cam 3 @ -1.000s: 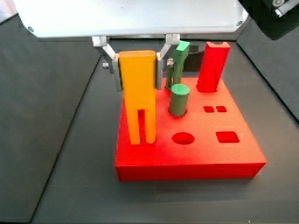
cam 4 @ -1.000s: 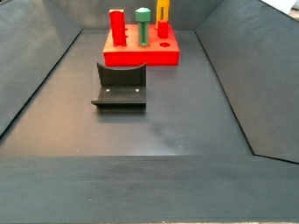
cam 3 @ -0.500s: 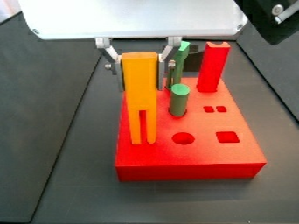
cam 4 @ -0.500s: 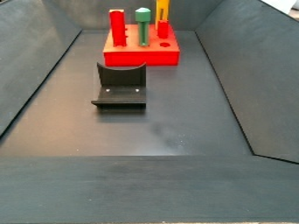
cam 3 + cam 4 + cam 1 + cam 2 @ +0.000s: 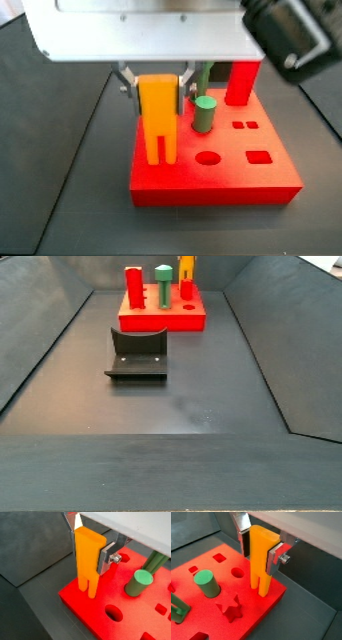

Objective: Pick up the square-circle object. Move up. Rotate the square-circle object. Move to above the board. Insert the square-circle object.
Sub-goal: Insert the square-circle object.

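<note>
The square-circle object [image 5: 160, 115] is a tall yellow-orange peg standing upright with its two prongs down at the near left part of the board [image 5: 214, 185], a flat red block with shaped holes. The prong tips are down in the board's holes; I cannot tell how deep they go. My gripper [image 5: 160, 85] is shut on the peg's upper part, its silver fingers [image 5: 107, 554] pressed on both flat sides. Both wrist views show the peg [image 5: 90, 557] [image 5: 262, 557] between the fingers above the board [image 5: 80, 604] [image 5: 258, 612]. A side view shows peg [image 5: 186, 266] and board [image 5: 160, 321] far off.
A green round peg [image 5: 205, 112] stands in the board just right of the held peg, and a red square pillar [image 5: 243, 80] at the back right. Open round [image 5: 210, 157] and square [image 5: 259, 156] holes lie in front. The fixture [image 5: 136, 353] stands on the floor near the board.
The gripper has come down with the square-circle object; the peg's top sits lower than before while its prongs have sunk into the board.
</note>
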